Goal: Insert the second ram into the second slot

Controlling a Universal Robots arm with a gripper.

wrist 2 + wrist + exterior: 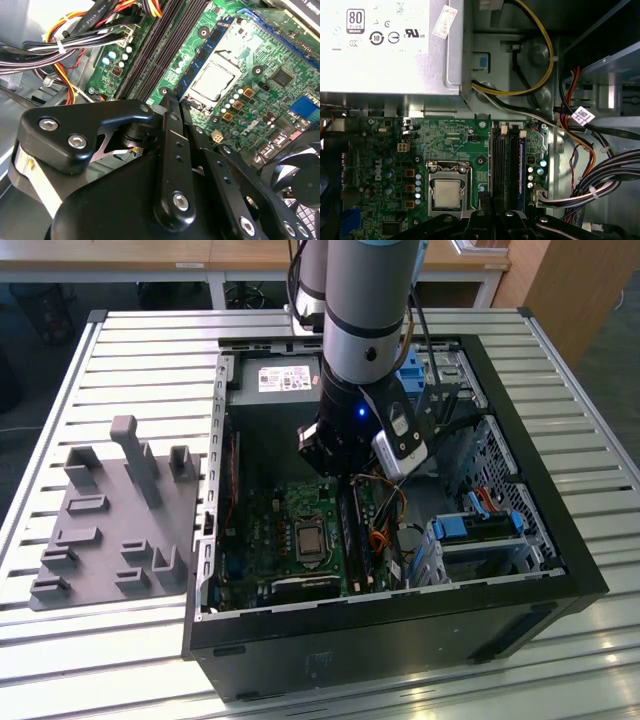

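My gripper (340,472) hangs inside the open computer case (520,570), just behind the motherboard's memory slots (350,530). In the second wrist view its black fingers (172,107) meet on the near end of the second ram (200,57), a dark-blue stick with black chips. The stick reaches out above the board between the dark slots (155,50) and the processor socket (212,82). In the first wrist view the gripper (487,212) sits at the near end of the slots (502,165). Another blue stick (521,170) stands seated in the slot farthest from the socket.
The power supply (385,45) fills the case's far end. Bundled cables (600,165) run beside the slots, opposite the socket. Blue drive brackets (480,525) sit at the exterior view's right, and a grey parts fixture (115,510) lies on the slatted table at its left.
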